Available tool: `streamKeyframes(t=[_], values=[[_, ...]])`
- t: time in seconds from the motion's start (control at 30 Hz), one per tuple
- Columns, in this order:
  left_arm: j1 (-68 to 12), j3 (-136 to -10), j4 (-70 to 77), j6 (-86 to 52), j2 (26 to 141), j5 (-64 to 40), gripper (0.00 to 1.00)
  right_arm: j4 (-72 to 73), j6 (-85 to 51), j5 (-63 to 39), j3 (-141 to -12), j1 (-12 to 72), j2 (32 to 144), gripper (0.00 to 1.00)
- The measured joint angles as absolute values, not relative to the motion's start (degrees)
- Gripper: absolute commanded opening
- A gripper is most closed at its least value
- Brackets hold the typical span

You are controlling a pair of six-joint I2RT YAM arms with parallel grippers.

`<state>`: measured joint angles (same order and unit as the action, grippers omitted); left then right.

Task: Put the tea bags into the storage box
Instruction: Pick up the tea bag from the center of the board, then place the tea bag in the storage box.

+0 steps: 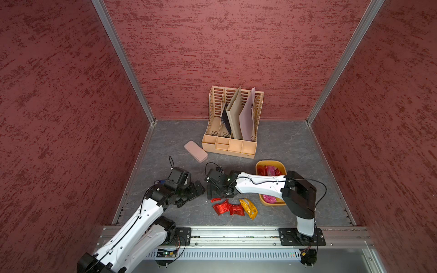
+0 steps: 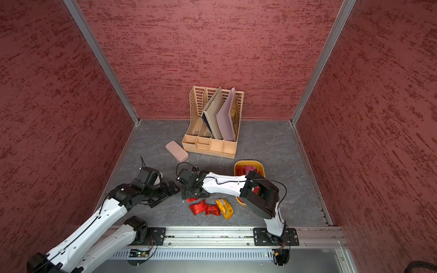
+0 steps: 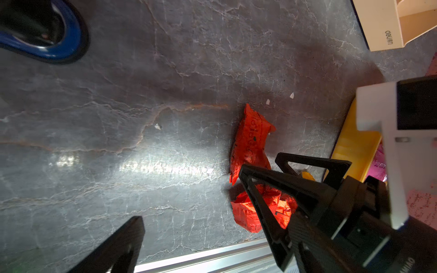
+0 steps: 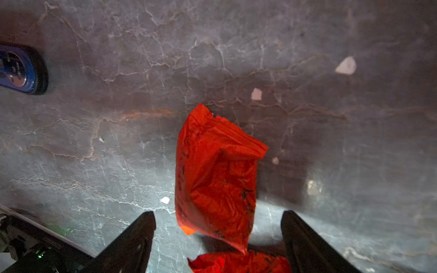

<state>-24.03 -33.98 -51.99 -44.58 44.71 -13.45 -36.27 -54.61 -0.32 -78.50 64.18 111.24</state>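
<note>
Lying where, the bag to take now?

The red bag [image 4: 215, 177] lies flat on the table [image 4: 94, 141], right under the right hand [image 4: 217, 212]. That hand's fingers stand wide apart on either side of it and hold nothing.

Which way does it point?

Its long axis runs away from the rail [image 1: 236, 236] toward the back of the table, in line with the fingers. So they would close across its narrow width. The far end is creased over.

How to grip it well, then?

I'd drop straight down, keep it centred and pinch mid-body; foil like this probably slips if caught at an edge. Its near corner sits just beside a second red bag [image 4: 236, 262], maybe touching it, so closing too near that end could drag both.

And around it?

A gold bag [image 1: 248, 208] lies past those two. The box [image 1: 269, 162] is near, with red and pink tea bags already in it. The left hand [image 1: 199, 189] hovers close by. It seems open and empty, though only one finger [image 3: 123, 243] shows.
</note>
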Motion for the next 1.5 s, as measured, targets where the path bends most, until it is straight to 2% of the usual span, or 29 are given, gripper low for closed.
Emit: streamKeyframes(t=[0.13, 0.37, 0.43, 0.67, 0.97, 1.1, 1.37, 1.5], values=[[-23.73, -33.67, -52.16, -44.8, 44.38, -13.45, 1.0, -36.1, -54.72, -0.3, -79.22, 64.18, 111.96, 0.79], [-23.73, -33.67, -52.86, -45.3, 44.14, -13.45, 1.0, -35.18, -56.21, -0.21, -79.88, 64.18, 115.0, 0.48], [-23.68, -33.67, -53.1, -45.3, 44.07, -13.45, 1.0, -35.18, -56.66, -0.16, -79.88, 64.18, 115.04, 0.43], [-23.66, -33.8, -53.21, -44.58, 43.97, -13.69, 1.0, -36.42, -57.23, 1.69, -79.72, 64.05, 113.38, 0.36], [-23.77, -35.75, -51.64, -42.65, 47.86, -15.55, 1.0, -40.73, -55.81, 4.99, -76.16, 60.25, 96.9, 0.29], [-26.11, -37.17, -48.16, -42.78, 51.35, -15.38, 1.0, -45.58, -52.66, 6.02, -73.63, 55.31, 88.99, 0.25], [-36.6, -44.16, -41.56, -44.12, 64.86, -11.84, 1.0, -55.7, -45.32, 6.11, -66.7, 41.41, 73.41, 0.22], [-40.51, -47.44, -38.02, -45.23, 71.29, -10.26, 1.0, -59.16, -40.77, 5.15, -64.53, 33.54, 69.97, 0.22]])
